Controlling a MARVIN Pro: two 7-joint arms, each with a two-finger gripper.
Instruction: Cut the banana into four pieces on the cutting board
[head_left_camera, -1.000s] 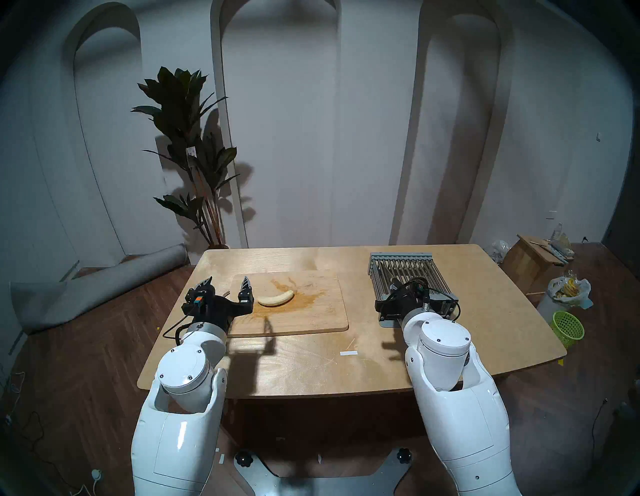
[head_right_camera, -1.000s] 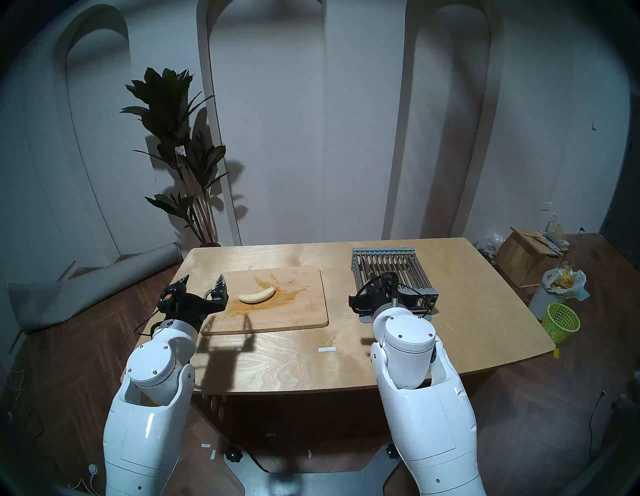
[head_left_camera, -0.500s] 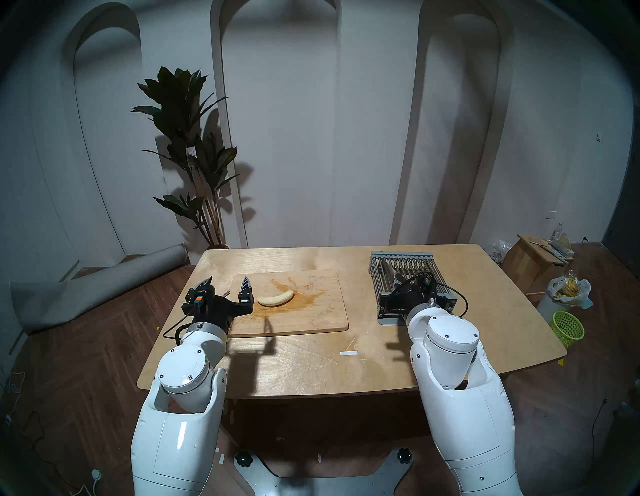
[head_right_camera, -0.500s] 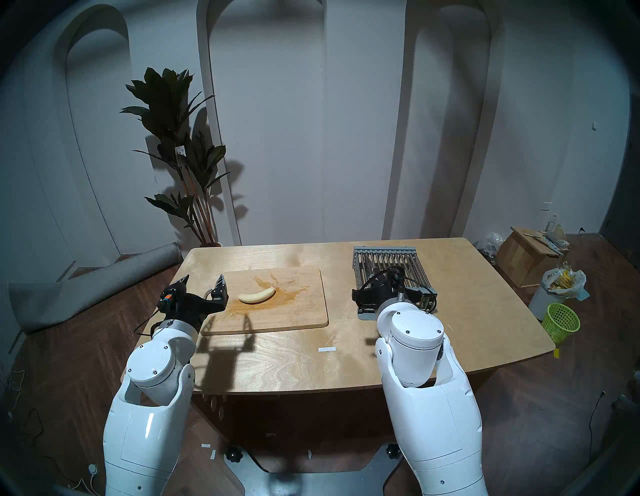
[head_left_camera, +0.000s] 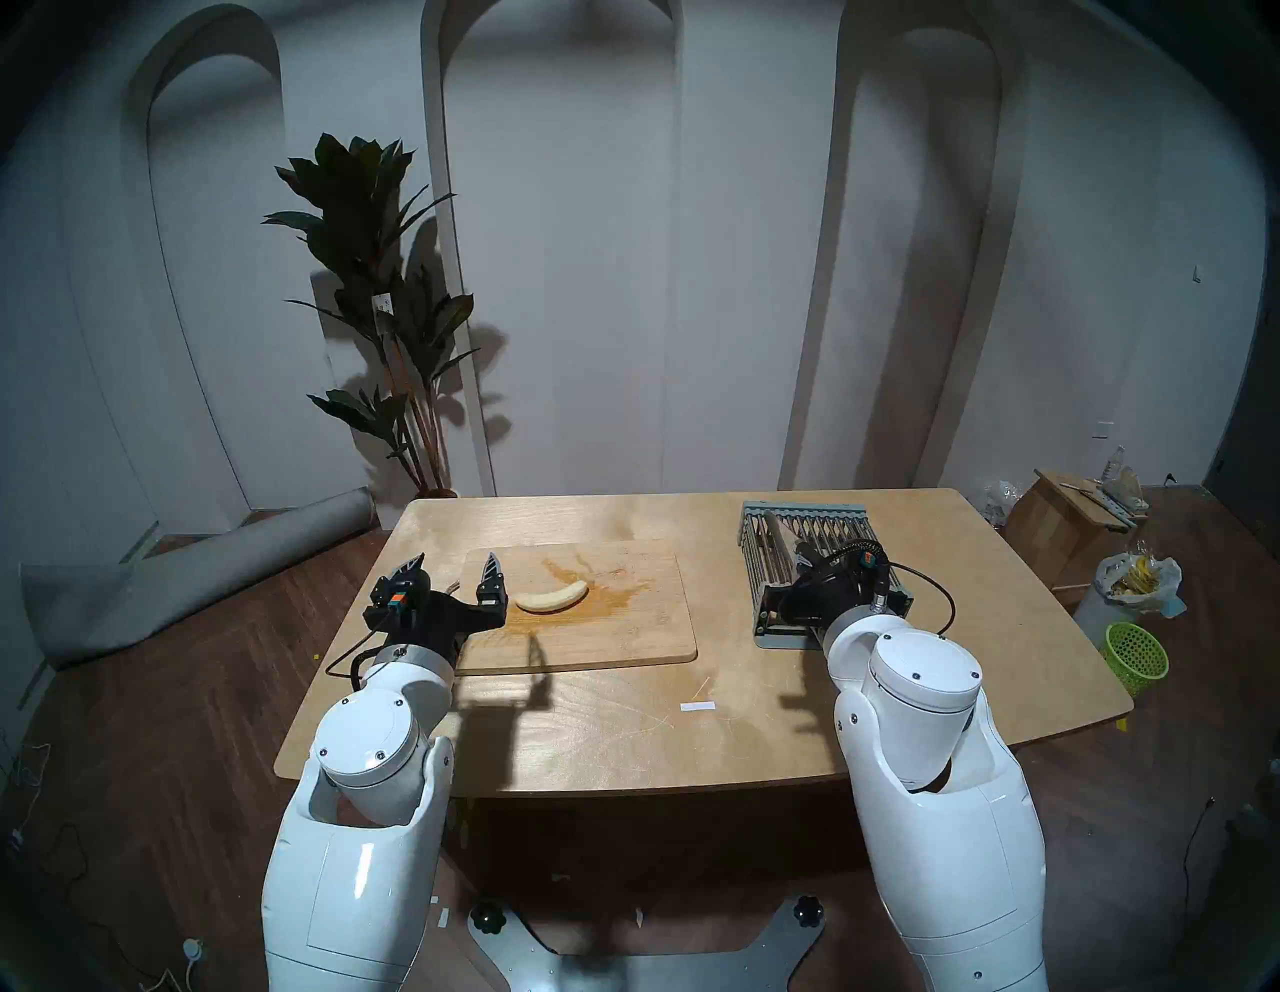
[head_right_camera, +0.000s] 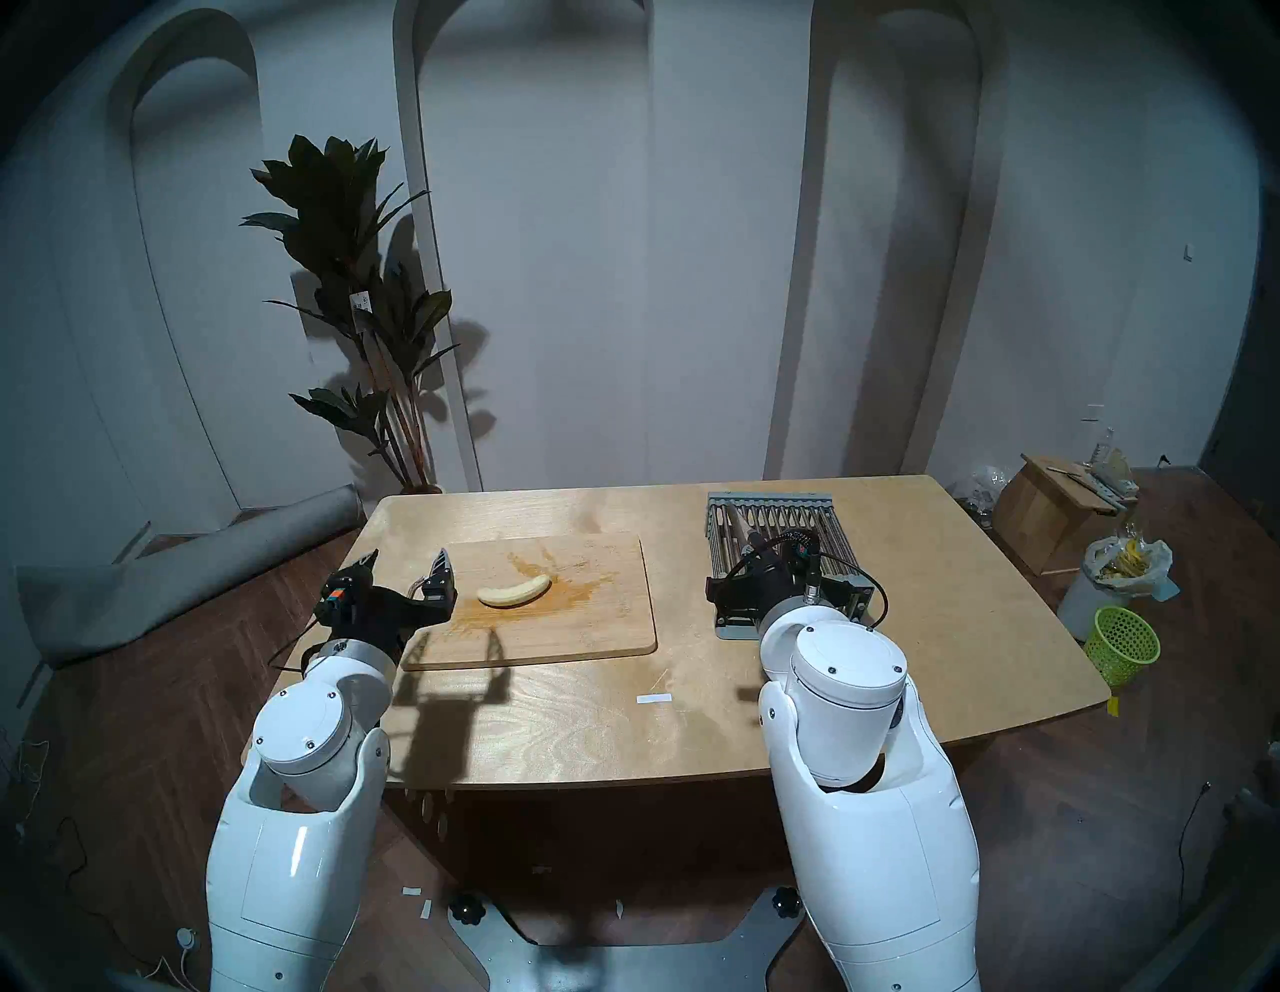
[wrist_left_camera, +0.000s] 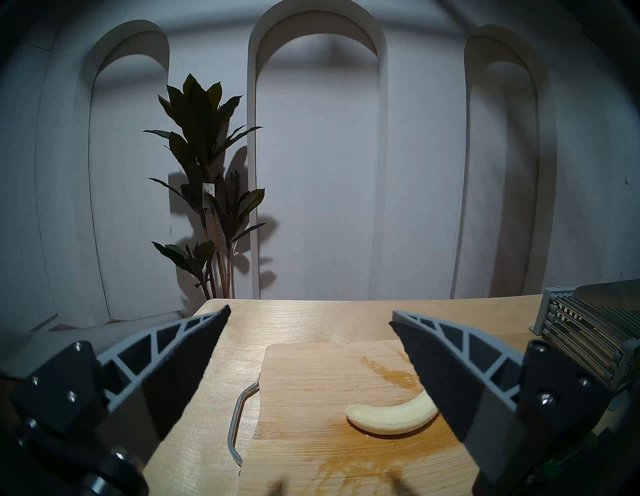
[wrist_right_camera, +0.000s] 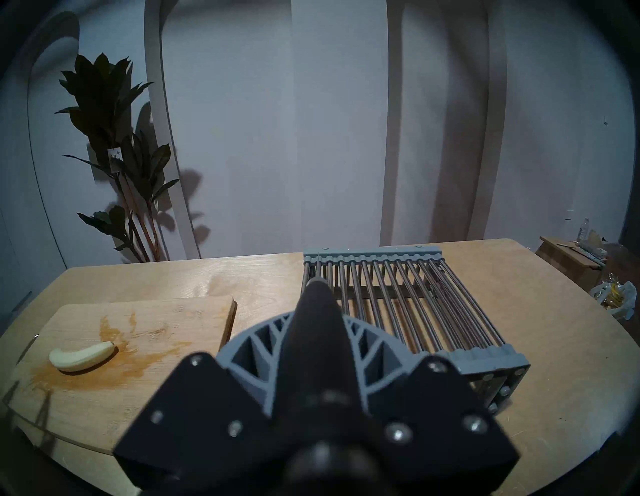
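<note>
A small peeled banana (head_left_camera: 552, 597), pale cream and curved, is lying whole on the large light-wood cutting board (head_left_camera: 623, 623), resting on the orange-brown stain across its middle. The board is sitting on the left half of the bigger wooden table (head_left_camera: 623, 727).

The left gripper (head_left_camera: 454, 562) is hovering over the board's left edge, just beside the banana's blunt end, with its jaws standing wide apart and nothing between them.

The right gripper (wrist_right_camera: 317, 311) is hanging over the grey drying rack of metal rods (wrist_right_camera: 398, 294), its fingers pressed together around a dark-handled knife (head_left_camera: 772, 530) whose blade is pointing away over the rack.

A tall dark-leaved plant (head_left_camera: 374, 228) is standing behind the table. It is carrying a small white tag (wrist_left_camera: 209, 195) with dark print too small to read.
</note>
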